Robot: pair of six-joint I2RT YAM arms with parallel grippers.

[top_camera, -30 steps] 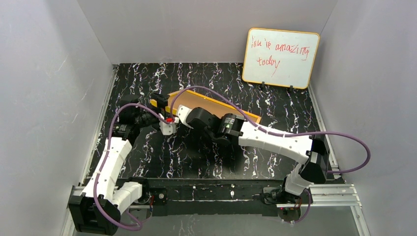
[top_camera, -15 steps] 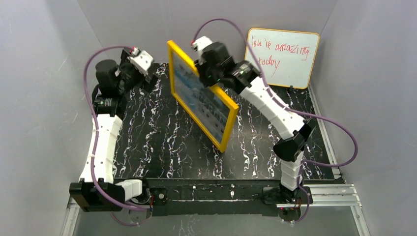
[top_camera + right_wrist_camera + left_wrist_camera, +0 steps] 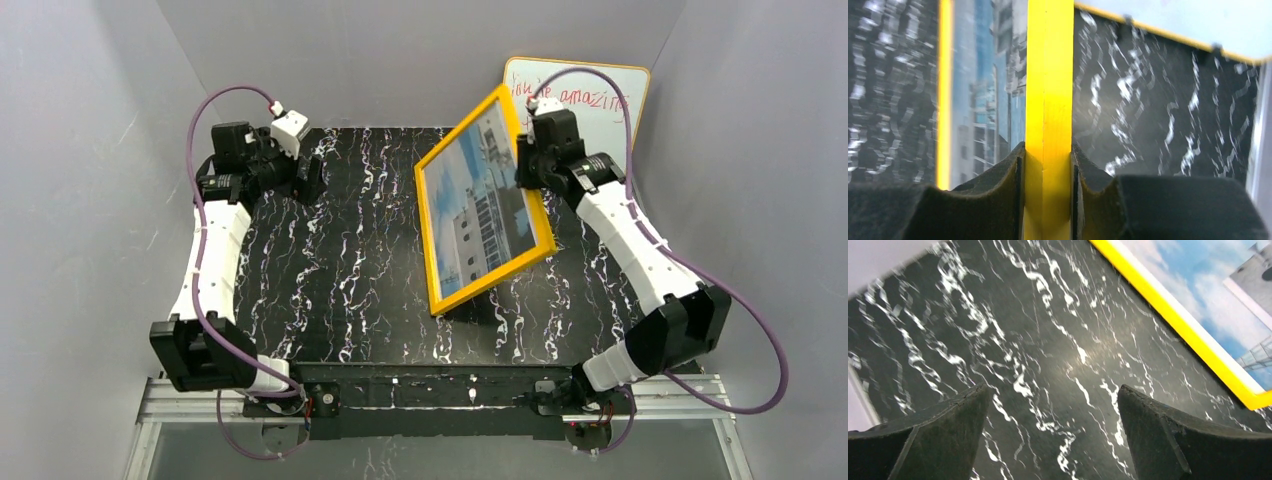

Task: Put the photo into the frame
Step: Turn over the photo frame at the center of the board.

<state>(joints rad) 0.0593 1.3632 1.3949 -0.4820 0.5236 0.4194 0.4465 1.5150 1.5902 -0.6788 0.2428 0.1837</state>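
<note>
our right pincer (image 3: 1048, 165) grasping the frame (image 3: 432, 245) by its rim, photo (image 3: 478, 205) inside, our left pincer (image 3: 1053, 405) released above the worktop (image 3: 330, 260)

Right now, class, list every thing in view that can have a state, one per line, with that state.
the frame, raised and tilted, gripped at its yellow rim.
the photo, inside the frame, picture side showing at the front.
right gripper, shut on the frame's rim.
left gripper, open, empty, above the table.
whiteboard, upright at the table's far edge, red writing on it.
</note>
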